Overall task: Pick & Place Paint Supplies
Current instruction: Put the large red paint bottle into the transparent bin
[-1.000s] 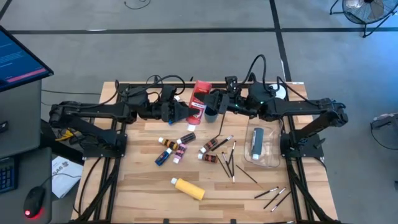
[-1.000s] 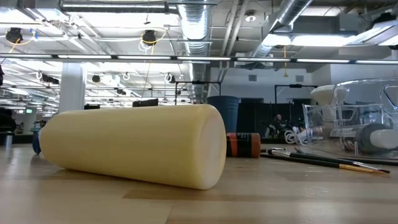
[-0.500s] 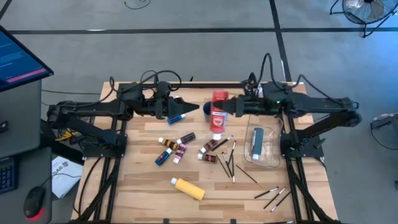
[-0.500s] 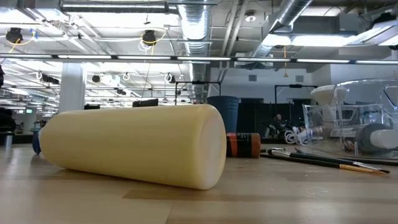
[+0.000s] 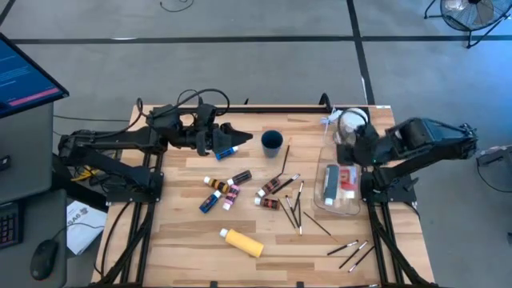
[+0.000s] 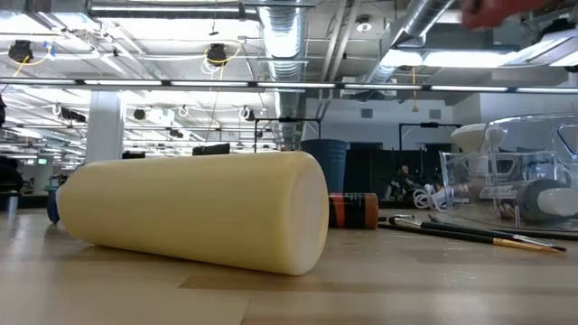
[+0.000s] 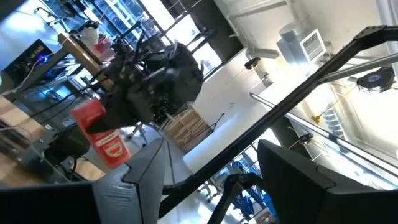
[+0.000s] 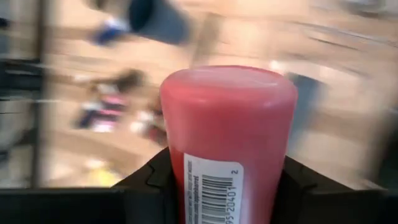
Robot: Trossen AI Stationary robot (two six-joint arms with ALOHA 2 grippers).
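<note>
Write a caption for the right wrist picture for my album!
The right hand grips a red paint bottle above the blurry wooden table.

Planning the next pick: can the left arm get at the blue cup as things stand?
Probably yes. The left end effector is open, holds nothing and hovers just beside the blue cup, with bare table between. The right arm holds a red bottle far off.
</note>
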